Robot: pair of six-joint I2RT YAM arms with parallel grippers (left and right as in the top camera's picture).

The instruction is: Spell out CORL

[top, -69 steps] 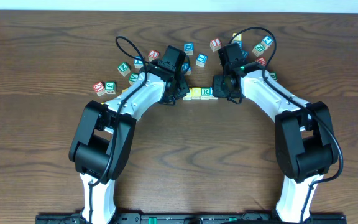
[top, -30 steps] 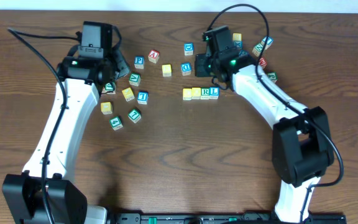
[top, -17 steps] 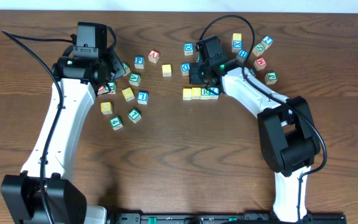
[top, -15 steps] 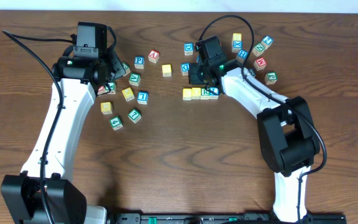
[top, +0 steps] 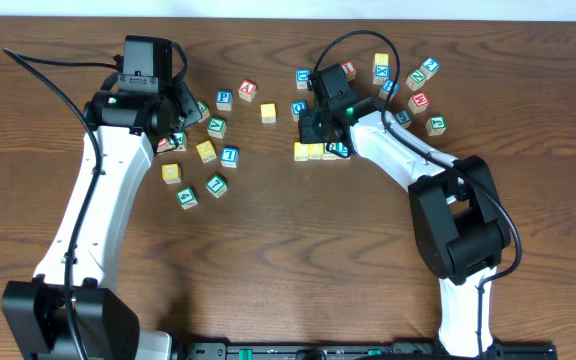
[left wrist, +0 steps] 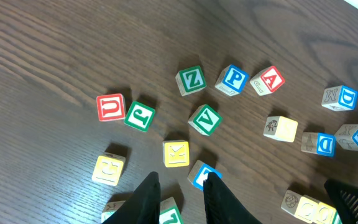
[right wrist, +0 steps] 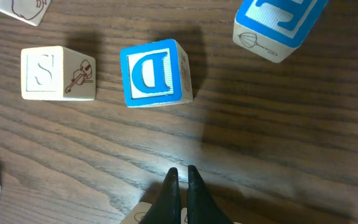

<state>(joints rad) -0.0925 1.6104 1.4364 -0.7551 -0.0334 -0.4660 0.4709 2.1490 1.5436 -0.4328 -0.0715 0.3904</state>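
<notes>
dark wood-grain table, loose letter blocks scattered on it, red U right beside green J, green Z, blue P and red A in a rough row, tilted green V, yellow K, blue D near cream S

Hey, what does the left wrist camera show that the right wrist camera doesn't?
Only the left wrist view: the open left hand over a scatter of blocks, among them the red U block, green Z block and yellow K block. Both: the shut right hand, a second blue block and the blue D block beside a yellow block.
</notes>
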